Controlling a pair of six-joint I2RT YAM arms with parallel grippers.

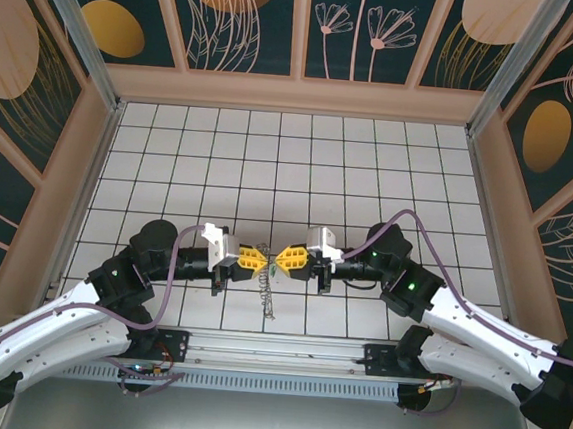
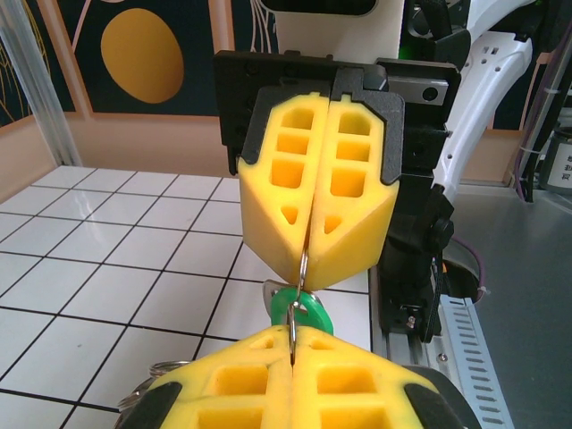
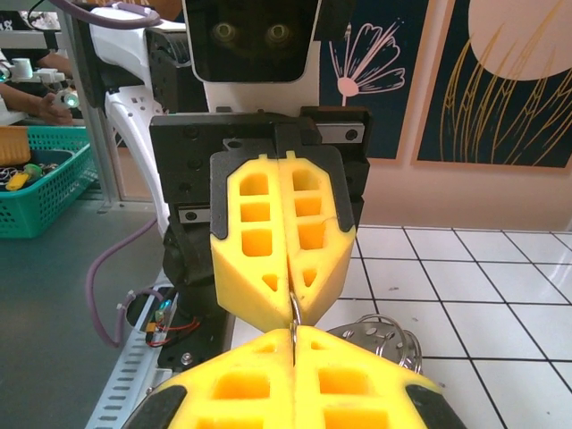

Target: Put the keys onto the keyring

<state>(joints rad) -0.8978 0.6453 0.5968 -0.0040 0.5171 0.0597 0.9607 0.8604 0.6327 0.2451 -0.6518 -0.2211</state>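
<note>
Two claws, the left claw [image 1: 253, 259] and the right claw [image 1: 288, 258], were clenched tip to tip on the keyring [image 1: 267, 295] wire, where the green key [image 2: 300, 309] was judged mid-threading, needing to be slid further round.

Right hand [image 3: 293, 340] and left hand [image 3: 290, 308], both closed, pinch the keyring [image 3: 386, 338], its coils just beside.

I see the thin silvery keyring [image 2: 305, 265] pinched between the left gripper [image 1: 263, 259] and the right gripper [image 1: 281, 258], with the tiny green key [image 2: 306, 315] touching it.
</note>
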